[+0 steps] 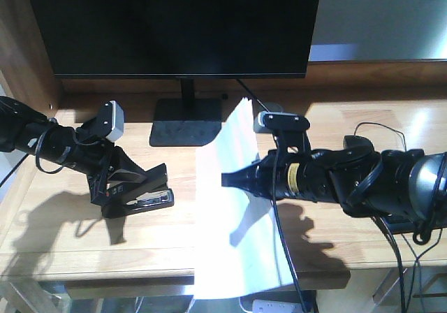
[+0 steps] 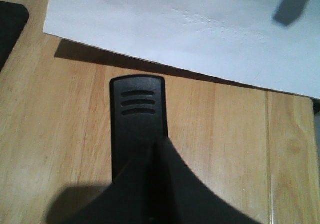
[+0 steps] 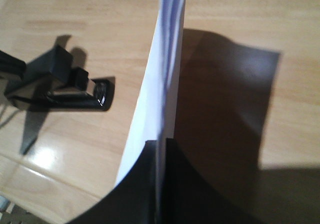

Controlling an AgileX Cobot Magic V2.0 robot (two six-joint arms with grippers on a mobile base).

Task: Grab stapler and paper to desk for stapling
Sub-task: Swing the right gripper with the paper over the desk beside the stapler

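1. The left claw point(image 1: 155, 184) is closed tight on the black stapler point(image 1: 143, 200), at the left of the wooden worktop point(image 1: 63, 243).
2. Only the left wrist view shows three little grooves on its top.
3. The right claw point(image 1: 227, 179) pinches the big white paper point(image 1: 230, 250), which hangs past the front edge.

A strip of bare desk point(image 1: 183, 187) was left between the paper point(image 1: 218, 257) and the stapler point(image 1: 143, 200), which was clamped in the left gripper point(image 1: 150, 184) to the paper's left. Behind the paper, passage was blocked by the monitor stand point(image 1: 185, 121). To the paper's right, room was taken up by the right gripper point(image 1: 227, 180) clamped on it and by a cable point(image 1: 285, 256).
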